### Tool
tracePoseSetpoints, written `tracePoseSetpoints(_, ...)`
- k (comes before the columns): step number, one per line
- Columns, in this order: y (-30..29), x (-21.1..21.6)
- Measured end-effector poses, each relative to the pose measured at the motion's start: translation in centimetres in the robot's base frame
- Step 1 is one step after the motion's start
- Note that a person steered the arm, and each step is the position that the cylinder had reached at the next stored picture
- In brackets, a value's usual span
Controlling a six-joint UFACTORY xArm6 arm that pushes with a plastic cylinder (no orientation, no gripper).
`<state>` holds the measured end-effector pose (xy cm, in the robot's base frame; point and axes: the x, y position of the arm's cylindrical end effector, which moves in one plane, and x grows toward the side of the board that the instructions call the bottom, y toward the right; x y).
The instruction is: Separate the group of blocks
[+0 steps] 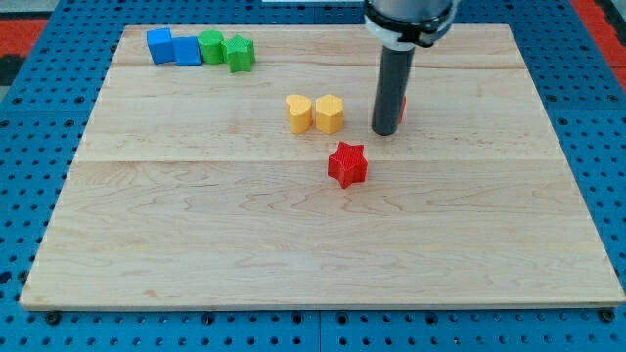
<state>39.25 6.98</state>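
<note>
My tip (pixel 385 131) stands on the wooden board (pixel 313 235) right of centre near the top. A red block (pixel 403 106) is mostly hidden behind the rod, touching or almost touching it. A yellow heart block (pixel 298 112) and a yellow hexagon block (pixel 330 113) sit side by side, touching, just left of the tip. A red star block (pixel 347 163) lies below and left of the tip, apart from it. At the top left, two blue blocks (pixel 159 45) (pixel 186 50), a green round block (pixel 210 46) and a green star block (pixel 238 53) form a touching row.
The board lies on a blue pegboard table (pixel 39 108) with a red strip (pixel 29 20) at the top corners. The robot's arm (pixel 409 18) comes down from the view's top.
</note>
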Motion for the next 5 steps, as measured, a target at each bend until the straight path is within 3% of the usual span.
tracePoseSetpoints(1, -1.0, -1.9)
tracePoseSetpoints(2, -6.4, 3.1)
tracePoseSetpoints(3, -9.7, 0.7)
tracePoseSetpoints(5, -10.0, -2.4)
